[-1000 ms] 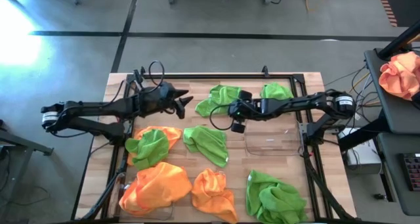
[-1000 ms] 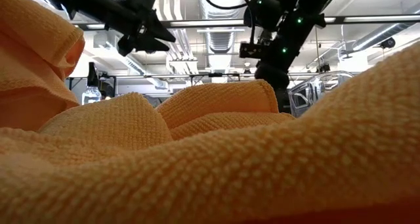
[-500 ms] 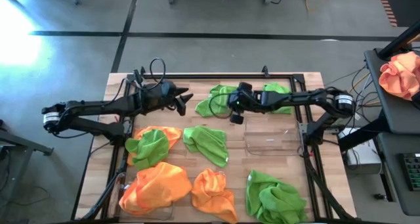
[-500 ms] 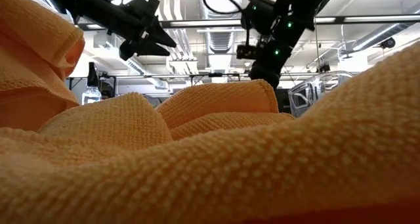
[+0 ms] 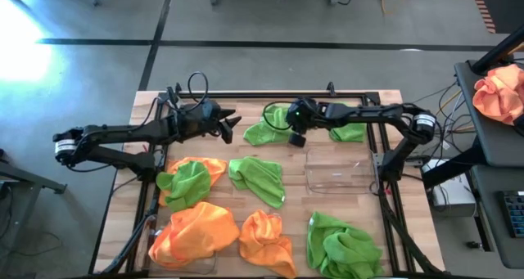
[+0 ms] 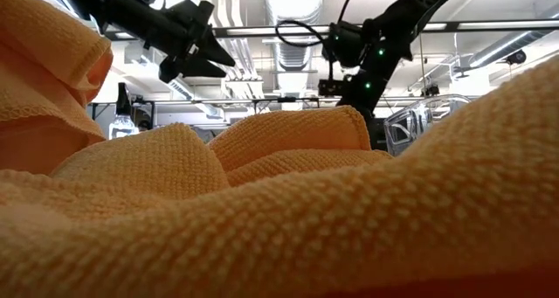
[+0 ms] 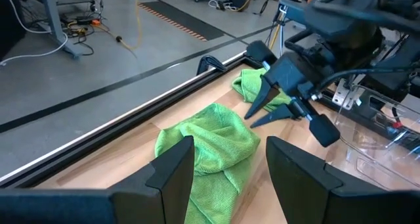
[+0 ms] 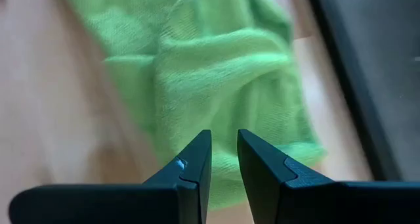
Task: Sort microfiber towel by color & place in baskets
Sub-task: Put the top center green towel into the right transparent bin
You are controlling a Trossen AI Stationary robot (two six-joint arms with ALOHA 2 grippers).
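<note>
One clear basket [image 5: 340, 173] — empty (right side).

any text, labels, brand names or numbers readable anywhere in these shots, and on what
None can be read in any view.
The green towel, the orange towel, the clear basket and the wooden table carry no print.
The dark arms show no legible marking; the right arm has only small green lights.
The hazard-striped mat on the floor bears stripes, no words.
</note>
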